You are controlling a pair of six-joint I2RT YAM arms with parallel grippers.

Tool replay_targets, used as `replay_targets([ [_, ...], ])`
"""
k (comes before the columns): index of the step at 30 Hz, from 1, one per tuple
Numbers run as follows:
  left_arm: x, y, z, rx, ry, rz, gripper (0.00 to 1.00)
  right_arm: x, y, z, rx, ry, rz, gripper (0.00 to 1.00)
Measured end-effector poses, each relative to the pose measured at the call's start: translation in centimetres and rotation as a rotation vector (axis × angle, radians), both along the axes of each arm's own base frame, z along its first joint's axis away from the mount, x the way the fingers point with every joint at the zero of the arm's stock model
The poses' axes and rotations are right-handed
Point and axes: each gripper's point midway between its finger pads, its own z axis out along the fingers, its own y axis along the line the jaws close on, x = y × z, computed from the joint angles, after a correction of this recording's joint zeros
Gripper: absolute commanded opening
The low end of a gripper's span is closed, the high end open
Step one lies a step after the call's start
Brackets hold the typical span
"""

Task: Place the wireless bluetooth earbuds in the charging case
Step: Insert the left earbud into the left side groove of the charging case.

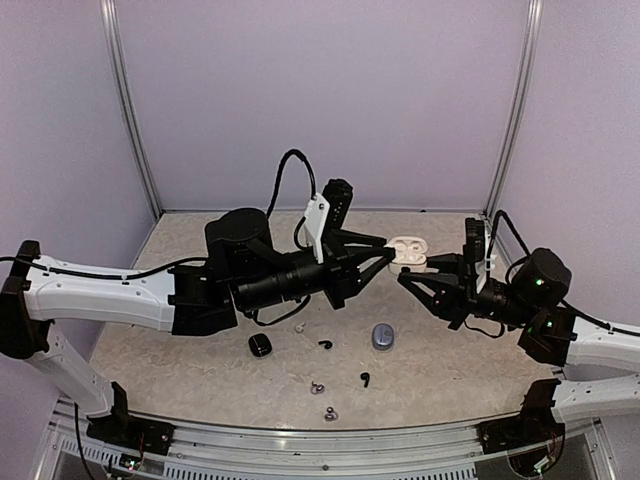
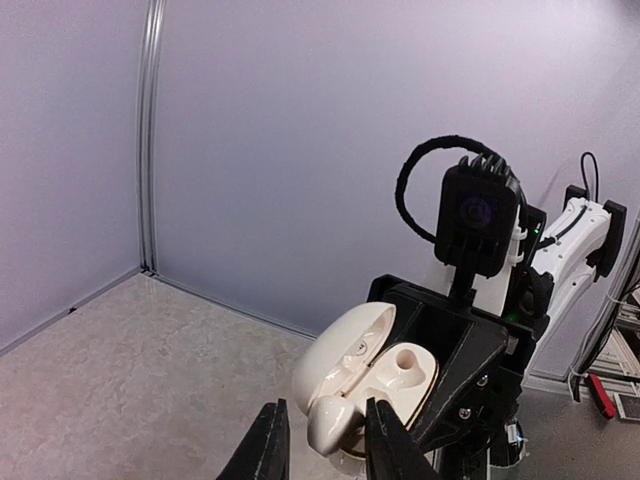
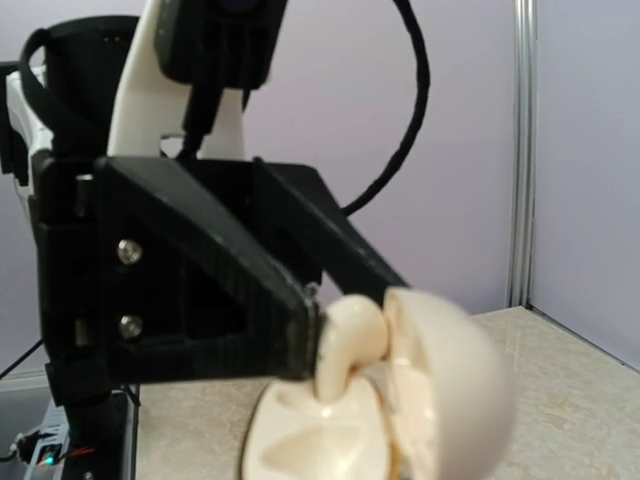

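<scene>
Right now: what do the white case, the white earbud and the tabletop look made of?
By look: white charging case, glossy moulded plastic, soft highlights on its curves; white earbud, likely the same glossy plastic; tabletop, matte beige speckle, perhaps stone-look laminate, not certain.

charging case [image 2: 350, 350]: cream plastic, glossy, with soft highlights on the lid's curve
earbud [image 2: 330, 420]: same cream plastic, smooth, shiny
left claw [image 2: 325, 445]: black plastic, matt
right claw [image 1: 408, 275]: black matt plastic; screws [image 2: 463, 412] bright metal
table [image 1: 200, 360]: beige speckled stone-look top, smooth, low sheen
walls [image 1: 330, 100]: lilac, matt
corner posts [image 1: 130, 110]: silvery metal
arm shells [image 1: 100, 290]: white plastic, satin
</scene>
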Motion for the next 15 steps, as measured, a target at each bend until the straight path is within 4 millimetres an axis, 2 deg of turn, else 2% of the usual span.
replay_targets([
  [7, 0.1, 0.1, -0.1, 0.003, -0.007, -0.006, 0.55, 0.0, 0.0, 0.0, 0.001, -0.002, -0.002, 0.01],
  [11, -0.4, 0.7, -1.0, 0.009, -0.012, -0.018, 0.77, 0.0, -0.1, -0.1, -0.002, -0.003, -0.005, 0.03],
  [14, -0.9, 1.8, -2.1, 0.028, -0.011, -0.021, 0.89, 0.1, -0.1, -0.1, -0.004, -0.002, -0.007, 0.04],
  [15, -1.1, 2.1, -2.3, 0.031, -0.014, -0.021, 0.97, 0.1, -0.1, -0.2, -0.008, -0.001, -0.007, 0.04],
])
